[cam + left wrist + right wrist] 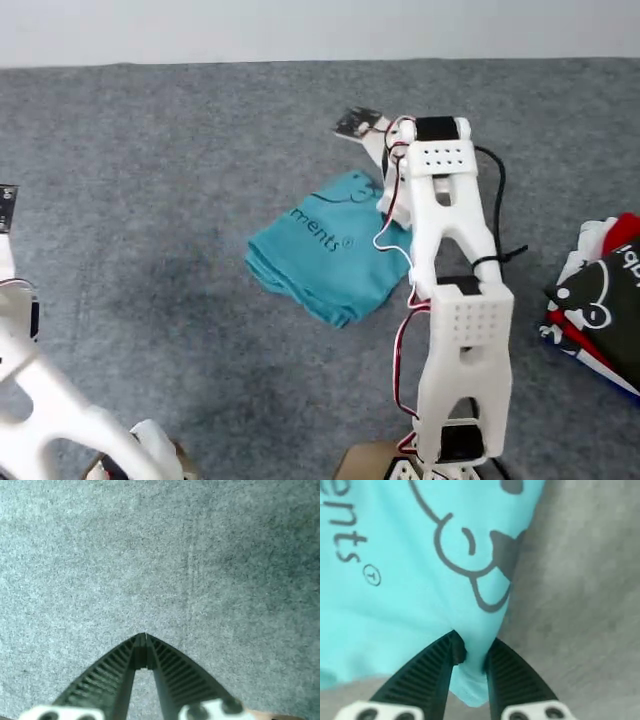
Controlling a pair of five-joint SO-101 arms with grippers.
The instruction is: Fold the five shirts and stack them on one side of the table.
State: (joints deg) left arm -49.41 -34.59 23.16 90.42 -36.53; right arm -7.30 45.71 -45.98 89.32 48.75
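Observation:
A folded teal shirt with dark print lies mid-table on the grey carpet. The right arm stretches from the front edge over the shirt's right side. In the right wrist view, my right gripper is shut on a fold at the edge of the teal shirt, with cloth pinched between the black fingers. My left gripper is shut with nothing in it and hangs over bare carpet. The left arm stands at the front left corner.
A pile of folded shirts in black, white and red sits at the table's right edge. Grey carpet covers the whole table, with open room left of and behind the teal shirt.

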